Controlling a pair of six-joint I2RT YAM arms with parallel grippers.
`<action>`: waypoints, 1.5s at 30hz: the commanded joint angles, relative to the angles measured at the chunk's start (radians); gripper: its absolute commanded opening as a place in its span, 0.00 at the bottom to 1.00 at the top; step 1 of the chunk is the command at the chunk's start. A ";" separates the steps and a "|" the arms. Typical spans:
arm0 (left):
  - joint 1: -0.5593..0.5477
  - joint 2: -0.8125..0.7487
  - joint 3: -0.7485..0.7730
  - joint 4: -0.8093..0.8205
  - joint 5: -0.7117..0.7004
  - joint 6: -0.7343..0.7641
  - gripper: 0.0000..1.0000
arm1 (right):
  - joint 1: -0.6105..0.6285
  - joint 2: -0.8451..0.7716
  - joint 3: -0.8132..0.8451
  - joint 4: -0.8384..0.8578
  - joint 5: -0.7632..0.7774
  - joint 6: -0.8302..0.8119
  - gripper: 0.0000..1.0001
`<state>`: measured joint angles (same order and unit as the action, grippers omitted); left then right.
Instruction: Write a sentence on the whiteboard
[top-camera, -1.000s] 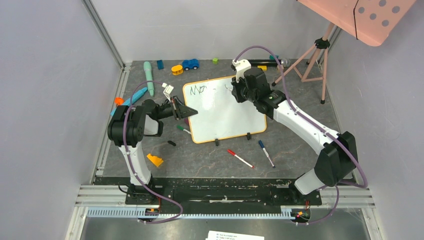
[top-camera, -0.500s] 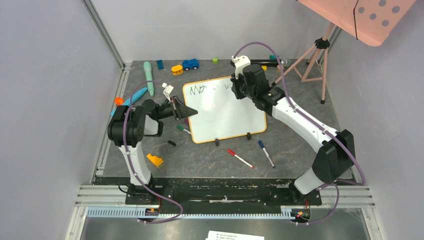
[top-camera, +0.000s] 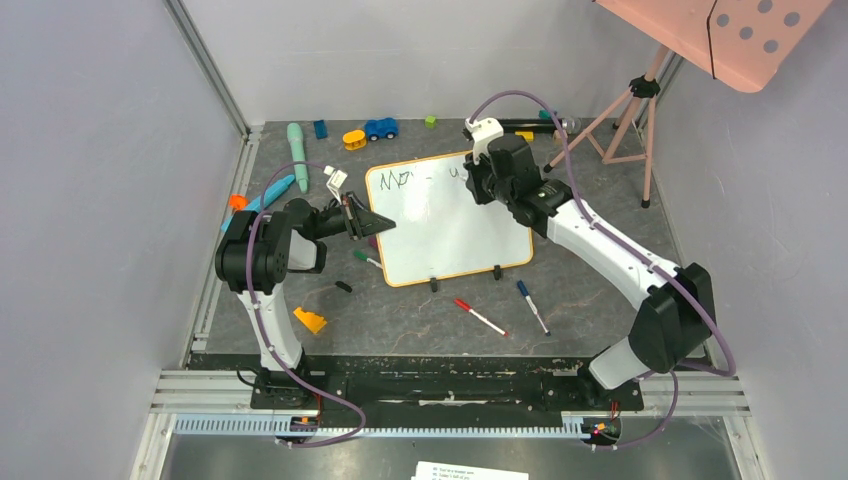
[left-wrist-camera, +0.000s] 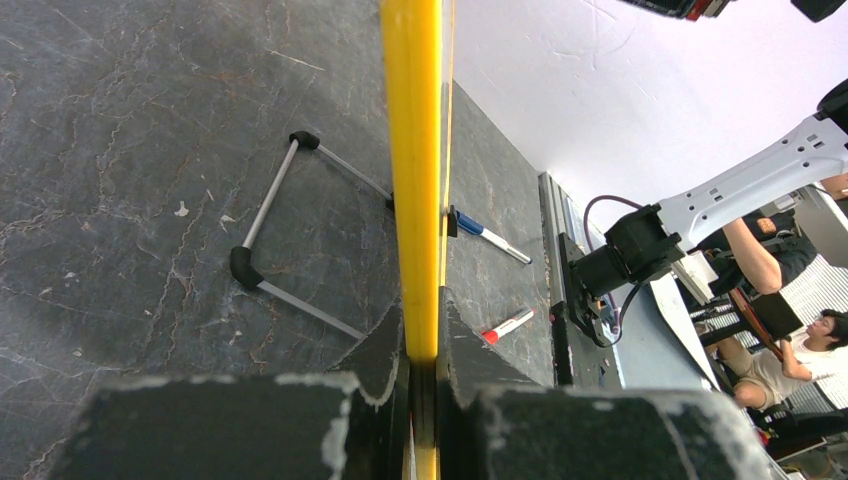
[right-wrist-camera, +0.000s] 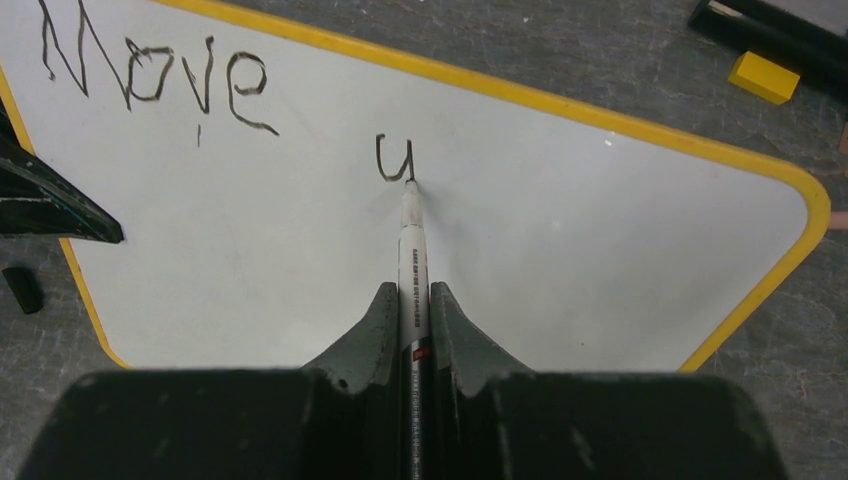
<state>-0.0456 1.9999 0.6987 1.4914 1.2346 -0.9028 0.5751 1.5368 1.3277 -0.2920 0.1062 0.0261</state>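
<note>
The whiteboard (top-camera: 440, 230), white with an orange-yellow frame, lies tilted in the middle of the table. My left gripper (top-camera: 378, 224) is shut on its left edge; in the left wrist view the yellow frame (left-wrist-camera: 412, 150) runs straight between the fingers of this gripper (left-wrist-camera: 421, 335). My right gripper (right-wrist-camera: 413, 300) is shut on a marker (right-wrist-camera: 411, 245) whose tip touches the board (right-wrist-camera: 300, 260). The sentence (right-wrist-camera: 150, 75) reads "Move", and a "u" (right-wrist-camera: 393, 160) sits right at the marker tip. From above, the right gripper (top-camera: 470, 185) hides part of the top row.
A red marker (top-camera: 480, 317) and a blue marker (top-camera: 532, 306) lie in front of the board, a green one (top-camera: 366, 258) and a black cap (top-camera: 343, 286) at its left. A yellow wedge (top-camera: 310, 320), toys along the back and a tripod (top-camera: 630, 115) stand around.
The right gripper with the marker has shifted slightly along the board's top row, and a "u" now shows beside it. The left arm has not moved.
</note>
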 joint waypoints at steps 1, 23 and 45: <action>0.002 -0.003 0.005 0.066 -0.008 0.123 0.02 | -0.004 -0.038 -0.051 0.004 0.027 -0.002 0.00; 0.002 -0.006 0.002 0.066 -0.009 0.127 0.02 | -0.021 0.040 0.072 0.005 0.059 -0.017 0.00; 0.002 -0.002 0.008 0.066 -0.009 0.122 0.02 | -0.025 -0.036 0.059 0.014 0.023 -0.017 0.00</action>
<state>-0.0456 1.9999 0.6983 1.4929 1.2362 -0.9020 0.5575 1.5524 1.3891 -0.3088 0.1192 0.0246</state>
